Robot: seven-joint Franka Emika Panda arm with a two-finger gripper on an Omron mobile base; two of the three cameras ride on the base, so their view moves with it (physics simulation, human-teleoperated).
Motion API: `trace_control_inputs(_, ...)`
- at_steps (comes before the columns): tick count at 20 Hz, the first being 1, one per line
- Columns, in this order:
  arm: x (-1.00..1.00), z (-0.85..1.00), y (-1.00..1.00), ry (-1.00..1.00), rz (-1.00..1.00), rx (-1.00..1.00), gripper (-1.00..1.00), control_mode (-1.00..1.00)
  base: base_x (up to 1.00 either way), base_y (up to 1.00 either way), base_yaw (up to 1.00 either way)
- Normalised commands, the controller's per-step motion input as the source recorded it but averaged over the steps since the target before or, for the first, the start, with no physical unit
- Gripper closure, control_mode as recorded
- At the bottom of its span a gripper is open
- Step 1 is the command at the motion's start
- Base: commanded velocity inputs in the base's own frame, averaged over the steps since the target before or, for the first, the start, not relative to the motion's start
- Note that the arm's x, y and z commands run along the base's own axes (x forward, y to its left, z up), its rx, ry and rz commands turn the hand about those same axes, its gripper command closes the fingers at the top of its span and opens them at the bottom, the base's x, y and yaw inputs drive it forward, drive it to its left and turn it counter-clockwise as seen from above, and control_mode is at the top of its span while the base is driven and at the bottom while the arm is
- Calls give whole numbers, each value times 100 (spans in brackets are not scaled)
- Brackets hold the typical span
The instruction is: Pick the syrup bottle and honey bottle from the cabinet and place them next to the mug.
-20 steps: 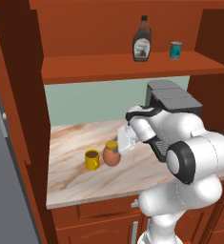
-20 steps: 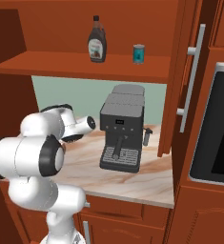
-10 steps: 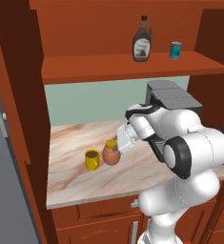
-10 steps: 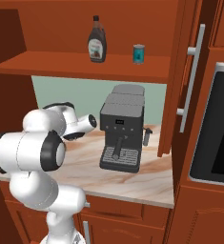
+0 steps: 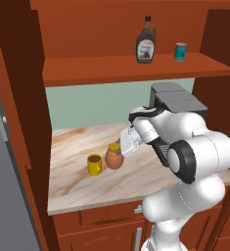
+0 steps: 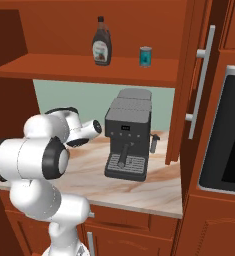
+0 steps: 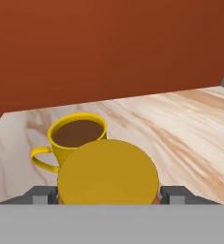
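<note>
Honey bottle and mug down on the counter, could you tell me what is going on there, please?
The arm's pincer is at the honey bottle, which stands on the counter right beside the yellow mug. Its fingers flank the yellow lid, spread wide. The syrup bottle is on the cabinet shelf beside a teal can.

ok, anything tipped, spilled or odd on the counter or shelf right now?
Nothing stands out. The honey bottle stands upright on the counter beside the mug, the open pincer straddling its lid. The syrup bottle and the can stand upright on the cabinet shelf. No spills.
</note>
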Motion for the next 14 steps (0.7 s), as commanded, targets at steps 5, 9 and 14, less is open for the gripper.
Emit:
trace_control_inputs(5, 0, 0, 0, 0, 0, 0, -100, -100, 0, 0, 0)
trace_control_inputs(9, 0, 1, 0, 0, 0, 0, -100, -100, 0, 0, 0)
trace_control_inputs(14, 0, 25, 0, 0, 0, 0, -100, -100, 0, 0, 0)
